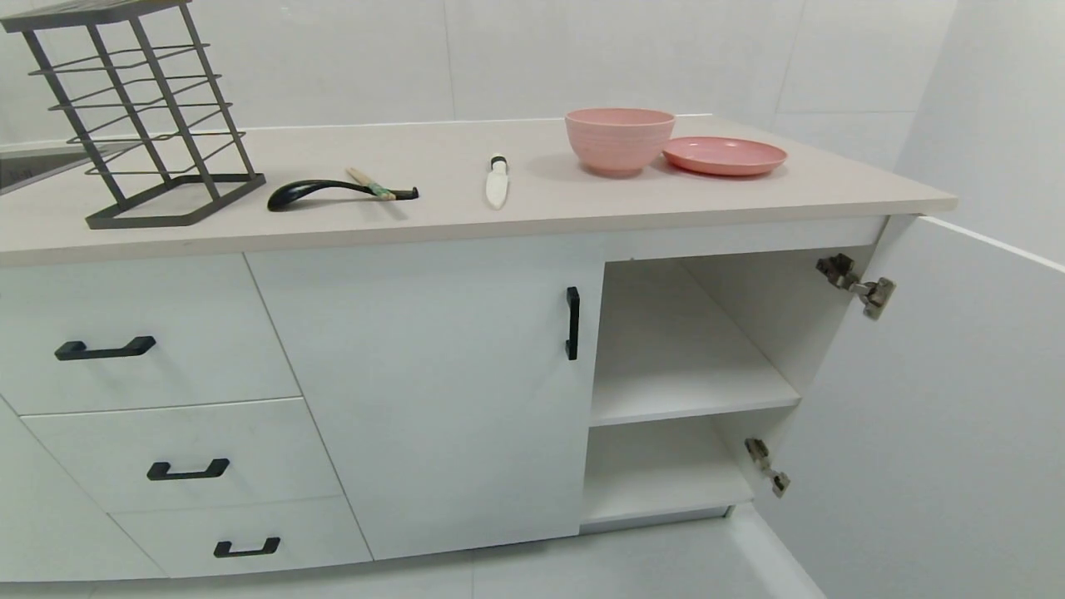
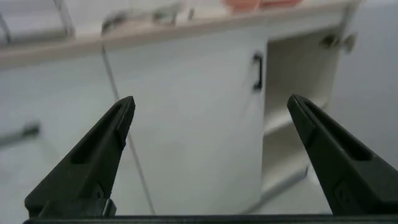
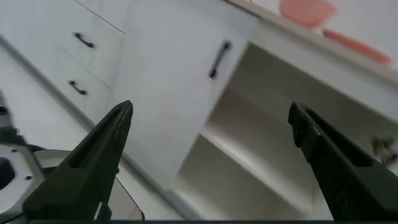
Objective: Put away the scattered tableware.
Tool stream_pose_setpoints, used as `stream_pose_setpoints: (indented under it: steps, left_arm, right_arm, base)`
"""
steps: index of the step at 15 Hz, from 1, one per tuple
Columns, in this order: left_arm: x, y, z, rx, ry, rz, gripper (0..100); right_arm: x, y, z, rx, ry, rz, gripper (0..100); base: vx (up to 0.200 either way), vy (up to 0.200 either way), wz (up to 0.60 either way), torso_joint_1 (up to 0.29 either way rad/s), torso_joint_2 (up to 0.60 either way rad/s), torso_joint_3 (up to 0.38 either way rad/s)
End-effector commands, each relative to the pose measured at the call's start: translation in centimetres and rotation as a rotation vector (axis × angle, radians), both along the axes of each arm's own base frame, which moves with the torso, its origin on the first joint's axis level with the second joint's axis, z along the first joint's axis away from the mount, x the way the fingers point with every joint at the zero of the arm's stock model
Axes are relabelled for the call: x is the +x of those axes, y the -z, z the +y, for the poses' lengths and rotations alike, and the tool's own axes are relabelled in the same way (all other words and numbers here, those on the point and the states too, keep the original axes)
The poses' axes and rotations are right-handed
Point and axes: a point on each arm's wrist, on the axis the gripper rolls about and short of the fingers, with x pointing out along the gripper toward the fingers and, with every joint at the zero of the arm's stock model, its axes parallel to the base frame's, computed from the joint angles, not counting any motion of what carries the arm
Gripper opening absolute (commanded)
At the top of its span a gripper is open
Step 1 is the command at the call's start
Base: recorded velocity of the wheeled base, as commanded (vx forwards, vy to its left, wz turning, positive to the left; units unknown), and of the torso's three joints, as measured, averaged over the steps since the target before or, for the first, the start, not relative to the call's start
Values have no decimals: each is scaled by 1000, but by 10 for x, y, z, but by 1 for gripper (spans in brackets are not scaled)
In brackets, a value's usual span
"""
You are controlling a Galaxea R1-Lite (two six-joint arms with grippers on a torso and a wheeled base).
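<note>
Left claw (image 2: pixel 211 104): fingers are held wide apart with nothing between them. The closed cupboard front is faced, and the counter (image 1: pixel 666 200) lies higher and farther off.
Black spoon (image 1: pixel 320 193): it is laid on the counter, well apart from both claws. Its long axis runs along the front edge, with the bowl end toward the robot's left.
Chopsticks (image 1: pixel 371 184): they are laid slantwise across the spoon's handle, one end toward the wall.
White knife (image 1: pixel 497 183): its long axis runs front to back, with the dark end pointed at the wall.
Pink bowl (image 1: pixel 620 140): it is stood mouth up, above and beyond the right claw.
Pink plate (image 1: pixel 724 155): it is laid flat just beside the bowl. Whether they touch cannot be told.
Right claw (image 3: pixel 210 111): fingers are spread and empty. The open shelf (image 1: pixel 682 374) lies ahead of it.
Risk: the chopsticks could be rolled off the counter if the spoon is lifted first. The plate could be nudged when the bowl is gripped. The open door (image 1: pixel 940 399) could be struck by the right arm.
</note>
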Motion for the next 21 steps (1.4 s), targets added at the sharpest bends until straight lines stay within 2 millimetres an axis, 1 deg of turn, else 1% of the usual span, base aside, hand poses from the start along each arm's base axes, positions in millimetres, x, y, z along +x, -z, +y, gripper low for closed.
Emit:
stream_pose_setpoints:
  steps: [1,2,3,5,8,9,10,11,12,16,21]
  left_arm:
    - [-12,37,0,18,-136,64,100]
    - [-11,43,1,18,-203,127,100]
    - [-10,56,4,20,-319,255,100]
    - [-10,55,5,16,-342,246,100]
    - [-10,56,6,-22,-380,259,100]
    - [-10,56,6,-42,-379,263,100]
    - [-10,56,6,-57,-372,267,100]
    - [-9,56,6,-66,-369,269,100]
    - [-10,56,6,-55,-383,265,100]
    - [-10,56,6,-51,-382,265,100]
    - [-9,56,6,-46,-389,264,100]
  right_arm:
    - [-5,8,-1,21,82,6,100]
    - [-3,12,-3,33,144,48,100]
    - [-1,18,-5,78,259,133,100]
    - [0,18,-8,200,401,199,100]
    - [2,19,-12,316,594,235,100]
    - [2,19,-13,342,630,243,100]
    - [2,19,-13,343,631,244,100]
    - [2,22,-14,335,671,258,100]
    - [2,25,-16,339,781,286,100]
    - [2,25,-16,338,740,284,100]
    - [2,25,-16,339,740,283,100]
  base:
    - [0,0,0,0,0,0]
    - [0,0,0,0,0,0]
    - [0,0,0,0,0,0]
    - [0,0,0,0,0,0]
    - [0,0,0,0,0,0]
    - [0,0,0,0,0,0]
    - [0,0,0,0,0,0]
    - [0,0,0,0,0,0]
    - [0,0,0,0,0,0]
    - [0,0,0,0,0,0]
    - [0,0,0,0,0,0]
